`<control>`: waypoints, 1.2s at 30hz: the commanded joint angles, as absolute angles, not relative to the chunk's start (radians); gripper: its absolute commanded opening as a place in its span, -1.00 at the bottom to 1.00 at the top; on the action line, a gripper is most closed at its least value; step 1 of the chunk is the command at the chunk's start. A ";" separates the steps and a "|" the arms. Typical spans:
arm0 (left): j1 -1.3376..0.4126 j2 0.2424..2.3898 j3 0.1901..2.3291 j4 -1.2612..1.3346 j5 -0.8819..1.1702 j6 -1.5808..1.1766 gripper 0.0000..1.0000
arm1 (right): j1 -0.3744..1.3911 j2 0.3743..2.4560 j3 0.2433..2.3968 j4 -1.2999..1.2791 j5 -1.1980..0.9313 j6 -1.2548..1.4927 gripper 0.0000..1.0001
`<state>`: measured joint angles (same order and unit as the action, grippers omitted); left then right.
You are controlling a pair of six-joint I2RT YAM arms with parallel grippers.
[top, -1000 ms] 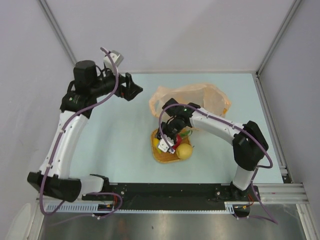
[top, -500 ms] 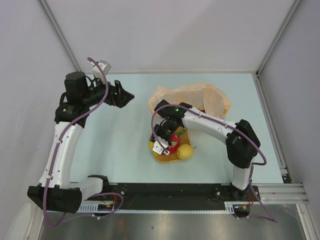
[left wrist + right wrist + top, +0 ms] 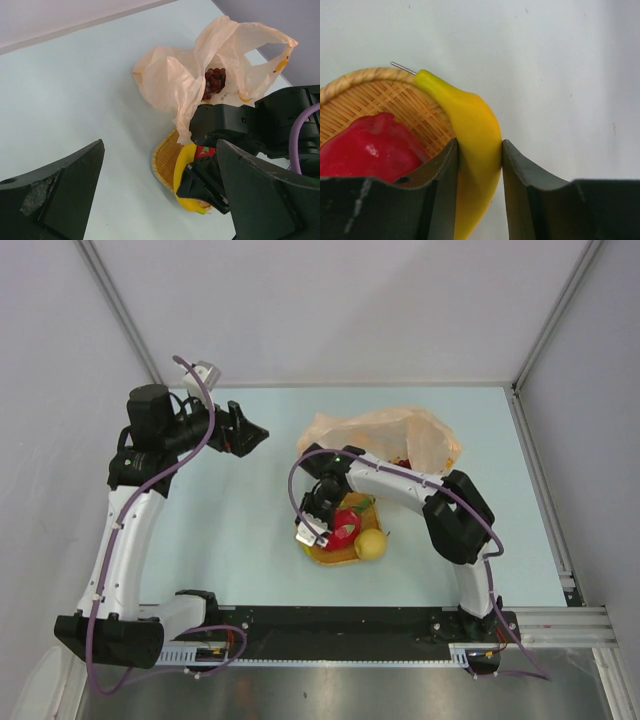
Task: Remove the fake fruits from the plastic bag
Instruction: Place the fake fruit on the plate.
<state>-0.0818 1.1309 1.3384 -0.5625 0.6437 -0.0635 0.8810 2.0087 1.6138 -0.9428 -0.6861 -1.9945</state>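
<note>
My right gripper (image 3: 311, 531) is shut on the yellow banana (image 3: 475, 130) and holds it over the left rim of the orange woven tray (image 3: 335, 558). The banana also shows in the left wrist view (image 3: 184, 172). The red fruit (image 3: 346, 525) and the round yellow fruit (image 3: 371, 543) lie in the tray. The peach plastic bag (image 3: 375, 430) lies behind the tray, touching its far edge. The dark red grapes (image 3: 215, 80) are inside the bag. My left gripper (image 3: 255, 433) is open and empty, raised over the table to the left of the bag.
The metal frame posts and grey walls close in the back and both sides. The right arm's links (image 3: 420, 485) stretch across the bag's front edge. Bare pale blue table (image 3: 230, 530) lies left of the tray.
My right gripper has moved only slightly left with the banana, still at the tray's left rim. My left arm pulled back and to the left, then stayed still.
</note>
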 commanded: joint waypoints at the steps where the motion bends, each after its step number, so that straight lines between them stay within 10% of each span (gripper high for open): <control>1: -0.068 1.098 1.332 -0.540 0.672 -0.080 0.98 | 0.862 2.028 1.649 -0.976 -0.673 -2.626 -0.57; 32: -0.045 1.154 1.312 -0.583 0.547 -0.107 0.97 | 0.788 1.982 1.680 -0.899 -0.848 -2.538 0.26; 36: 0.035 1.079 1.194 -0.615 0.445 -0.253 0.57 | 0.778 1.890 1.607 -0.656 -0.948 -2.218 0.46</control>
